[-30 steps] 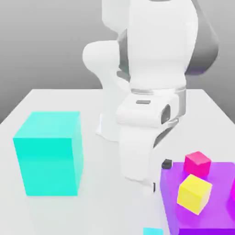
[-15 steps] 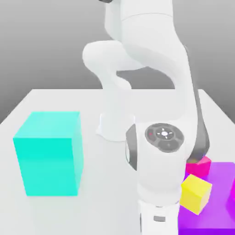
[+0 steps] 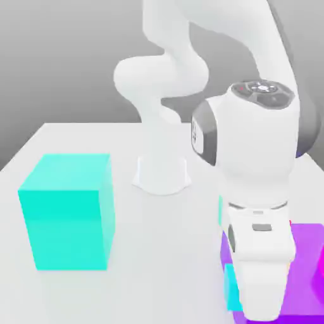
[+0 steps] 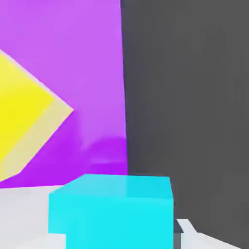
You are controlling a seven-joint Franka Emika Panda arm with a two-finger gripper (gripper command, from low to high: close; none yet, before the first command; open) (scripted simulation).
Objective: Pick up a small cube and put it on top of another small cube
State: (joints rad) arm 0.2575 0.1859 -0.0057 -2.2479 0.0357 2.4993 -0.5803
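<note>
One cyan cube (image 4: 119,219), grasped by the hand (image 3: 262,310), beside the purple block (image 3: 307,278); the exterior view shows its side only partly.
One yellow cube (image 4: 22,112), on the purple block: plain in the hand view, mostly behind the arm outside, where earlier it stood exposed.

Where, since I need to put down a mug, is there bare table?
Bare table lies between the turquoise block and the purple block, in front of the robot's base. The exterior view's right is crowded: the gripper holds a blue cube near the purple block, which carries a yellow cube.
</note>
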